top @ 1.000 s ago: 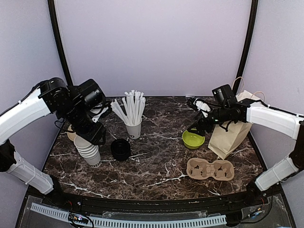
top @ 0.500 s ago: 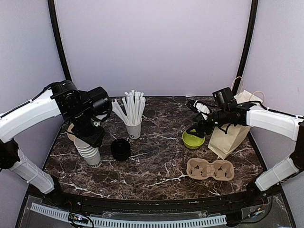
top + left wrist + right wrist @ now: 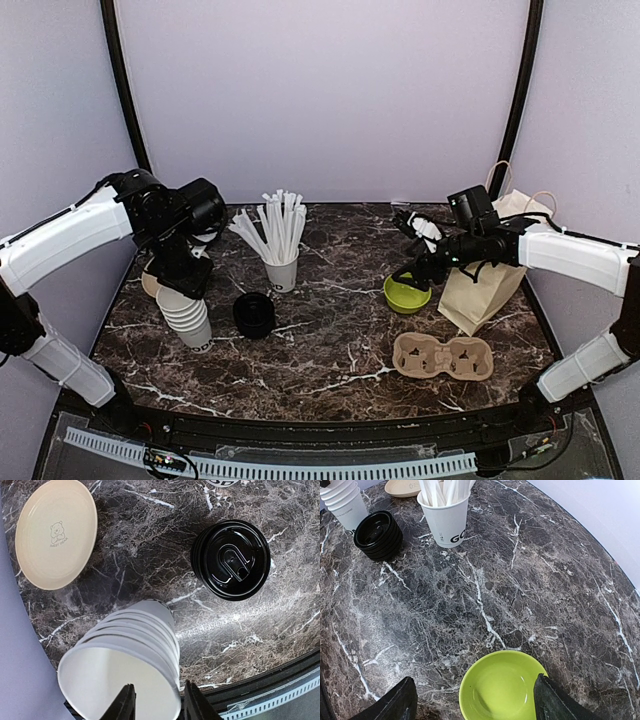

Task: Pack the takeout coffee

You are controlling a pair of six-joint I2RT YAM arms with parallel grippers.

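The left end effector (image 3: 159, 707) has been shifted over the cup stack (image 3: 125, 665), near left, and narrowed, half-spread across its top rim. The right end effector (image 3: 412, 272) is held spread. No lidded coffee is seen; packing is judged barely begun.

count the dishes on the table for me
2. A cream plate sits at the far left edge, just behind the stack of cups. A lime green bowl sits right of centre, next to the paper bag.
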